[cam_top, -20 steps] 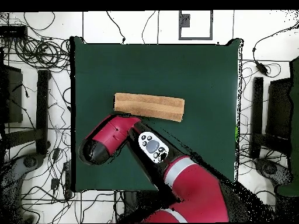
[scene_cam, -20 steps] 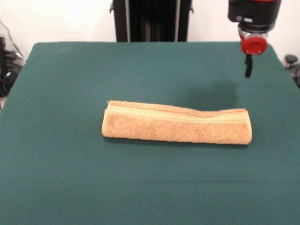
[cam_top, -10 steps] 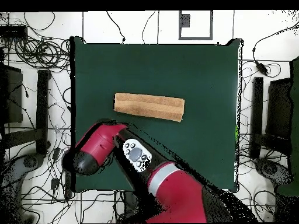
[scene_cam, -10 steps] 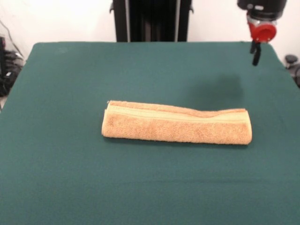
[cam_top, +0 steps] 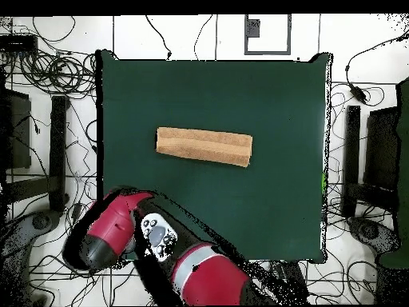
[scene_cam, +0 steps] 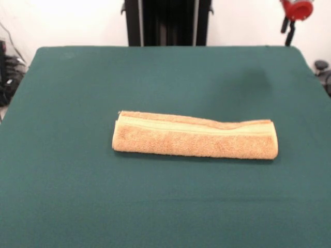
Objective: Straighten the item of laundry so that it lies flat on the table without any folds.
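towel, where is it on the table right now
The folded orange-tan towel lies as a long strip near the middle of the green table; in the front view the gripper hangs apart, top right.

No text, label, brand, number or sign can be read in either view; the arm (cam_top: pixel 160 248) carries a pale panel with small buttons near the table's (cam_top: pixel 279 96) edge, but nothing on it is legible

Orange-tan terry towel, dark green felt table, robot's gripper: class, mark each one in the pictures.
Orange-tan terry towel (scene_cam: pixel 194 137): front view, middle of the folded roll.
Dark green felt table (cam_top: pixel 264 96): overhead view, bare top beyond the towel.
Gripper (scene_cam: pixel 290 32): front view, dark tip below the red part.
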